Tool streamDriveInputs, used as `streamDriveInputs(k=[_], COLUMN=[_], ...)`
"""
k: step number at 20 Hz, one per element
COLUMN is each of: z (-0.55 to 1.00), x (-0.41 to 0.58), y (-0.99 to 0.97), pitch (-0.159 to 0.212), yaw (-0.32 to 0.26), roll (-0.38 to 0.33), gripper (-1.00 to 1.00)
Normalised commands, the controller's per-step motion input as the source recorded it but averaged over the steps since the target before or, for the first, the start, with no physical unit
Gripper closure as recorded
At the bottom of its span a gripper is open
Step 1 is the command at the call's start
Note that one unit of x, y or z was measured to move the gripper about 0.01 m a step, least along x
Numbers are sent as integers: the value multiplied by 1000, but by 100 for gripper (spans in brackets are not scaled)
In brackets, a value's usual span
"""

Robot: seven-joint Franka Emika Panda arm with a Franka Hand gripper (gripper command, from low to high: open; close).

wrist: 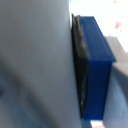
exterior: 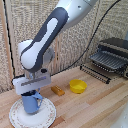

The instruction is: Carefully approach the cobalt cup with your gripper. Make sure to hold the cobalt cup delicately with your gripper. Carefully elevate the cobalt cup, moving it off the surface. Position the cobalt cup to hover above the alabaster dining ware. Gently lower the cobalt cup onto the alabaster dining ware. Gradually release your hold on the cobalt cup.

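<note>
So the cobalt cup (exterior: pixel 31 103) is upright over the alabaster dining ware (exterior: pixel 46 117), near the middle of the plate, with its handle poking out to the exterior view's right. The plate itself is near the front corner of the wooden bench (exterior: pixel 95 107), on the exterior view's left.

The end effector (exterior: pixel 32 93) is right on top of the cup, its light boxy block hanging just over the rim with the fingers reaching down into or around the top of it. Honestly I can't tell from here whether it's gripping the cup or has let go; the fingers are mostly hidden behind the block and the cup. The wrist view doesn't help much: it's basically all blur, a big pale grey surface pressed up close next to a blue finger pad (wrist: pixel 97 70) with a dark strip along its edge.

Other stuff around: a shallow yellow bowl (exterior: pixel 78 86) sits further back on the bench, well apart from the plate, and a small orange-brown block (exterior: pixel 58 90) lies between the bowl and the plate. A dark toaster oven (exterior: pixel 114 56) is at the back on the exterior view's right.
</note>
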Motion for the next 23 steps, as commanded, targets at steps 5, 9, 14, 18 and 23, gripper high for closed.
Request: streamDriveInputs(k=[5,9,14,18,23], z=[-6,34,33,154,627], x=[60,71,5,3,190], y=[-7,-19,-15,-3,-58], pitch=[-102,-36,-3,-1,74], yaw=[84,104,75,59,26], roll=[0,0,0,0,6], gripper=[100,-100,-100,-100,-100])
